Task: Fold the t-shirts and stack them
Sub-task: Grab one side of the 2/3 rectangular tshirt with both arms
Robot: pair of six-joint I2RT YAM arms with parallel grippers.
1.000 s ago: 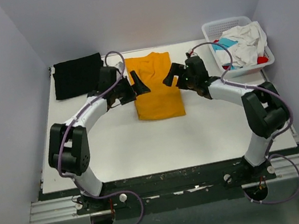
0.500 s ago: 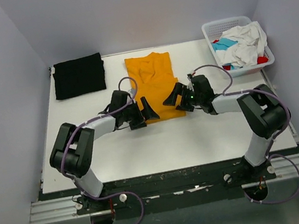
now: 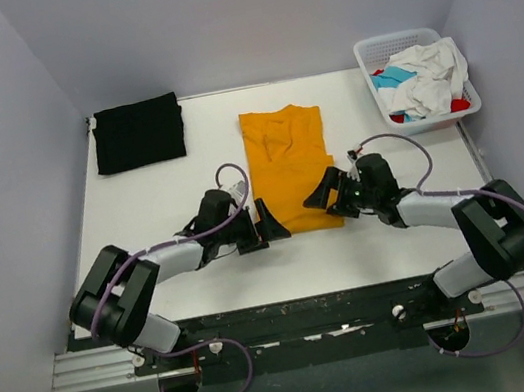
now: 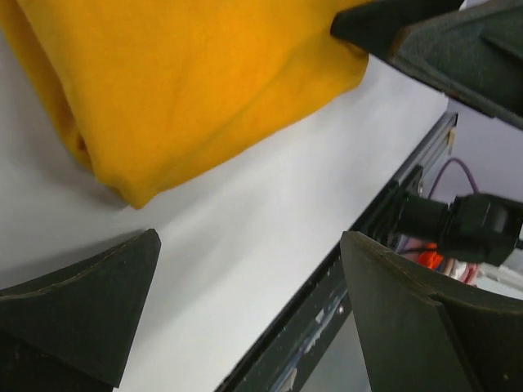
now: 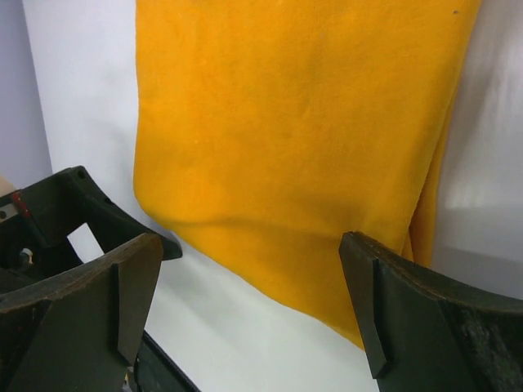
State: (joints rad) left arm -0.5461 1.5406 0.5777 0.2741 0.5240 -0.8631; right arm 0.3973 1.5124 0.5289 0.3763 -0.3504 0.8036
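Top external view has the mustard-orange t-shirt (image 3: 289,166) lying part-folded at frame centre on the table (image 3: 204,272), with the left claw (image 3: 268,227) and right claw (image 3: 329,195), both gaping wide and empty, flanking its lower hem corners, seemingly lined up to pinch them for another fold.

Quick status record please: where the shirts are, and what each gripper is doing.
folded mustard-orange t-shirt: flat, central
folded black t-shirt: far left corner, alone
white lattice plastic basket: far right, holds white, teal, red cloth
left gripper: open, by orange shirt's near left corner, empty
right gripper: open, by its near right corner, empty
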